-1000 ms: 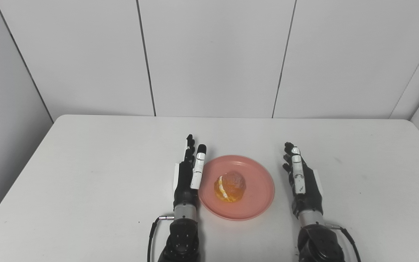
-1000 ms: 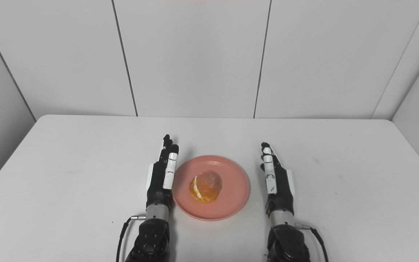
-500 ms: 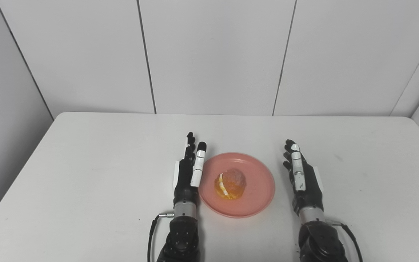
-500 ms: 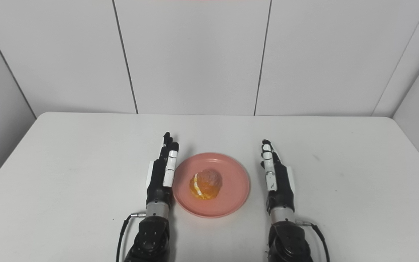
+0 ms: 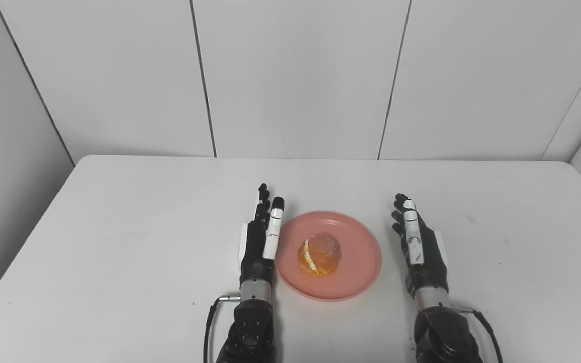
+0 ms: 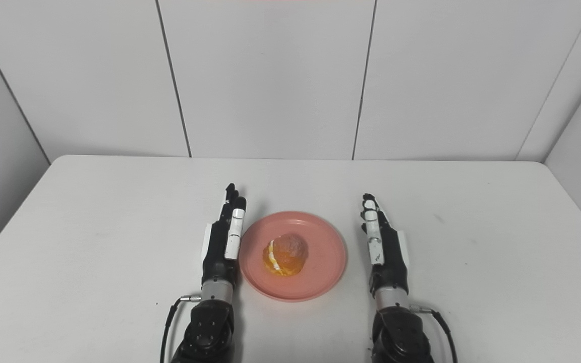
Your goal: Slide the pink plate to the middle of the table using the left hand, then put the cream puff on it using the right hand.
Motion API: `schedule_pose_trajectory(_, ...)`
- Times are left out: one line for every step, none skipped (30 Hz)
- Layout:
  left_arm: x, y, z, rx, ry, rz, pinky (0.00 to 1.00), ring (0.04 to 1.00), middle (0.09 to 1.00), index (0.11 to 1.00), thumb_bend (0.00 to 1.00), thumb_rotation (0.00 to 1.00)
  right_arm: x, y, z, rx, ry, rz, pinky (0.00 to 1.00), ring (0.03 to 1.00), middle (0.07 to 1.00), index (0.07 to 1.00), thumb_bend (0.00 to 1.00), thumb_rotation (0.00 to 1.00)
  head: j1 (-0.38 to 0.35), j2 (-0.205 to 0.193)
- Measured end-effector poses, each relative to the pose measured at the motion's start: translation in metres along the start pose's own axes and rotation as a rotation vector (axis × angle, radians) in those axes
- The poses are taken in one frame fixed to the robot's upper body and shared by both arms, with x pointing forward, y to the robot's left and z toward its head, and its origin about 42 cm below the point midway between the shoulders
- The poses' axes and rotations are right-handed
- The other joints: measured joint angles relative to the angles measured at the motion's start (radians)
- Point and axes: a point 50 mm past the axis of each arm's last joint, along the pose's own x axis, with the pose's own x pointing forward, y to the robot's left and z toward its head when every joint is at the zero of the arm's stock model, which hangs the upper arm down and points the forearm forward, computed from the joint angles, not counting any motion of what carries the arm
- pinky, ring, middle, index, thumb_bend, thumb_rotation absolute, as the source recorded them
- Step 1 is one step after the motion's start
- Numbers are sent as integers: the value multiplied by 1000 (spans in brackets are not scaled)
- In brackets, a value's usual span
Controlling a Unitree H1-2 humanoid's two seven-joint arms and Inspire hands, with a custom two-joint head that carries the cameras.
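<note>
A pink plate [image 5: 356,272] lies near the middle of the white table, toward the front. On its centre sits the cream puff [image 5: 320,253], golden with a white cream line. My left hand [image 5: 260,239] stands edge-up just left of the plate's rim, fingers straight and holding nothing. Right of the plate, with a small gap to the rim, my right hand [image 5: 419,247] rests the same way, fingers extended and empty. In the right eye view the plate [image 6: 328,262] and the puff [image 6: 285,254] appear between both hands.
The white table [image 5: 119,242] runs back to grey wall panels and ends at rounded corners left and right. A thin cable [image 5: 212,317] loops beside my left wrist, another by my right wrist [image 5: 482,322].
The whole picture shifted slightly upward from one second ago, so the camera tilted. Plate, puff and both hands keep their places relative to each other.
</note>
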Motion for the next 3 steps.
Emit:
schedule_pose_trajectory(0, 0, 0, 0, 0, 0, 1000, 1000, 1000, 1000, 651, 1000, 0, 0, 0, 0, 0, 0, 953, 929, 929, 887, 682, 1000, 0, 0)
schedule_pose_trajectory(0, 0, 0, 0, 1, 0, 1000, 1000, 1000, 1000, 647, 1000, 0, 0, 0, 0, 0, 0, 955, 929, 929, 887, 674, 1000, 0, 0)
schedule_pose_trajectory(0, 0, 0, 0, 2, -1, 1000, 1000, 1000, 1000, 647, 1000, 0, 0, 0, 0, 0, 0, 955, 929, 929, 887, 672, 1000, 0, 0)
